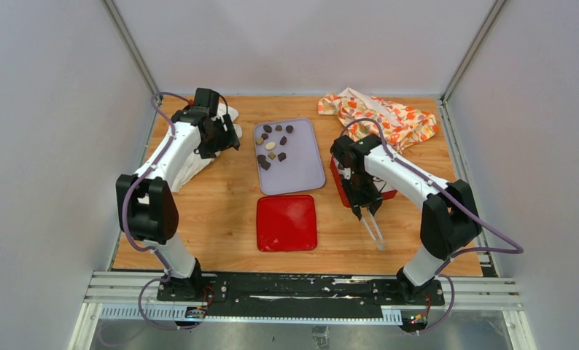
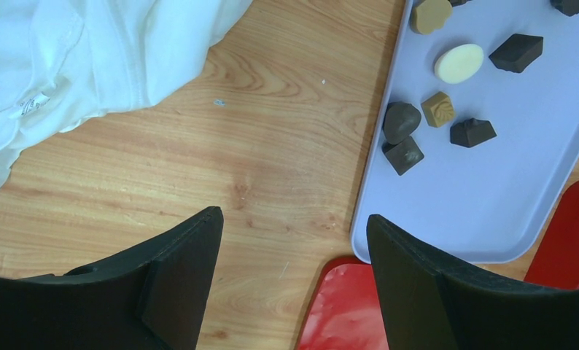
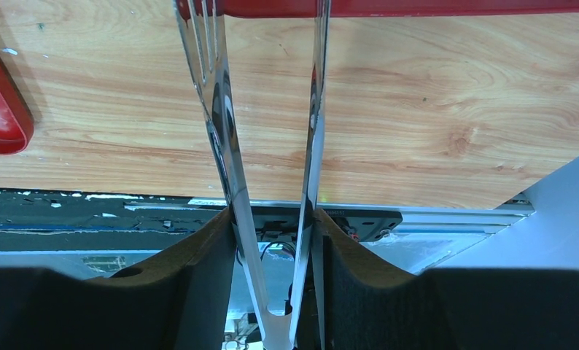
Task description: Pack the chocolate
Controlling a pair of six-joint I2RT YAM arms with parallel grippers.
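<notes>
Several chocolate pieces (image 1: pixel 272 146), dark brown, tan and one cream-white, lie on the far left part of a lavender tray (image 1: pixel 301 171). In the left wrist view the chocolates (image 2: pixel 458 62) are at the upper right on the tray (image 2: pixel 447 219). My left gripper (image 1: pixel 224 138) is open and empty (image 2: pixel 294 215) above bare wood, left of the tray. My right gripper (image 1: pixel 364 204) is shut (image 3: pixel 272 215) on metal tongs (image 3: pixel 221 109), right of the tray. The tongs (image 1: pixel 375 232) angle toward the near edge.
A red lid (image 1: pixel 286 222) lies flat in front of the tray. A red box (image 1: pixel 339 182) sits under my right arm, its edge showing in the right wrist view (image 3: pixel 418 7). White cloth (image 1: pixel 199 160) lies at the left, an orange patterned cloth (image 1: pixel 381 117) at the back right.
</notes>
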